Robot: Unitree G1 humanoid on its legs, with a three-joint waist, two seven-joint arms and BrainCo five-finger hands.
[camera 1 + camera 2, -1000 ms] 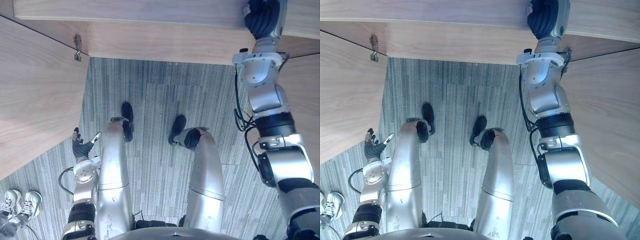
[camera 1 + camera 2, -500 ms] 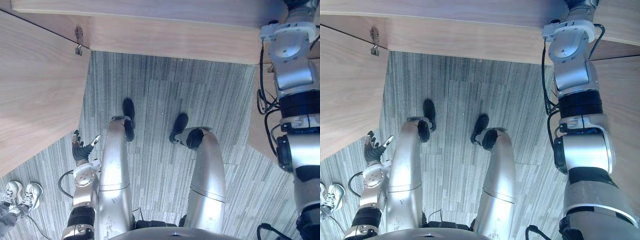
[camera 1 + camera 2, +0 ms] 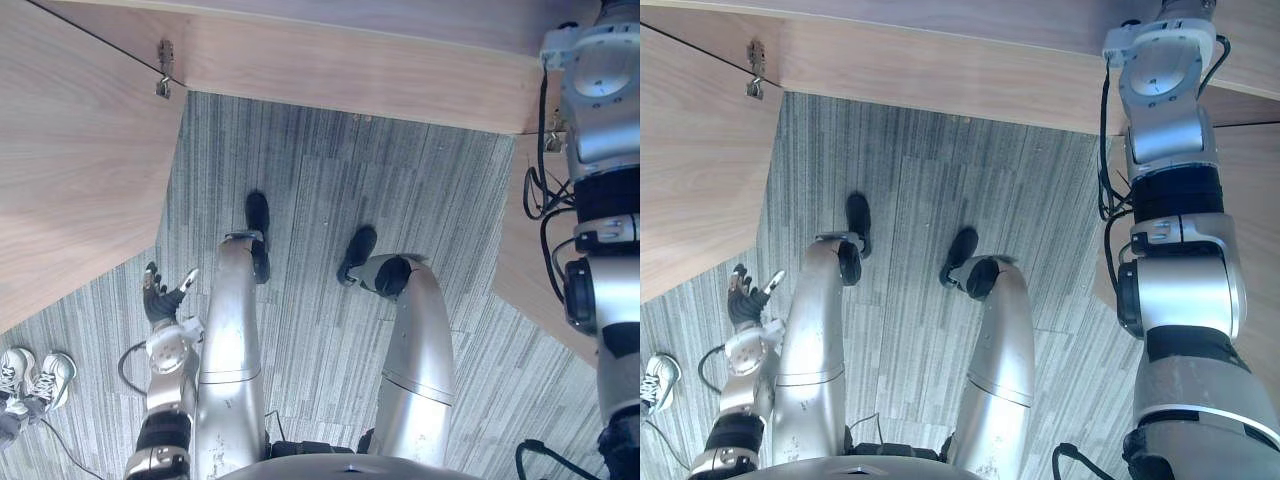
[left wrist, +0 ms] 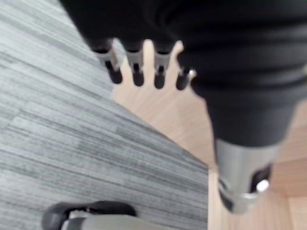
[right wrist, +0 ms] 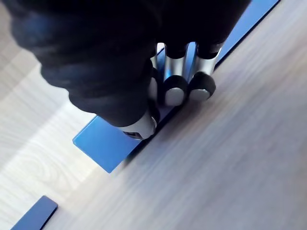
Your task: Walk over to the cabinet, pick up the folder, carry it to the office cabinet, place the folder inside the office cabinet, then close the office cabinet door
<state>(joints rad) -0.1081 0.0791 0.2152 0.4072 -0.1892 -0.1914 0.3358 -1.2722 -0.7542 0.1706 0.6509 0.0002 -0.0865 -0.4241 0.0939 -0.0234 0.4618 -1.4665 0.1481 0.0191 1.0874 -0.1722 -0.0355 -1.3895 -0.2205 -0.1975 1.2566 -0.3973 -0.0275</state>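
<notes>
Left hand (image 3: 158, 298): it hangs low at your side, fingers (image 4: 136, 72) straight and slightly spread, holding nothing. It is idle, so this job falls to the other arm.
Carpet (image 3: 330, 200): grey stripes run just past those fingertips. A person's white shoes (image 3: 28, 375) stand well off to the outer side of them.
Door (image 3: 70, 150): the wood panel stands swung open ahead of the left fingers, with its hinge (image 3: 163, 72) at the far corner. It's open to give you room to reach in.
Cabinet (image 3: 350, 70): its front edge runs beyond the door, and your right arm reaches up over it.
Right hand (image 5: 110, 62): its fingers are curled tight together, dark tips pressing down on the folder's edge and pinching it.
Folder (image 5: 98, 141): blue, lying flat on the pale shelf board (image 5: 230, 158), one corner jutting out beside the fingers. I can't tell whether you're lifting it or setting it down.
Blue piece (image 5: 34, 214): a second flat piece well beyond that corner, clear of your grip.
</notes>
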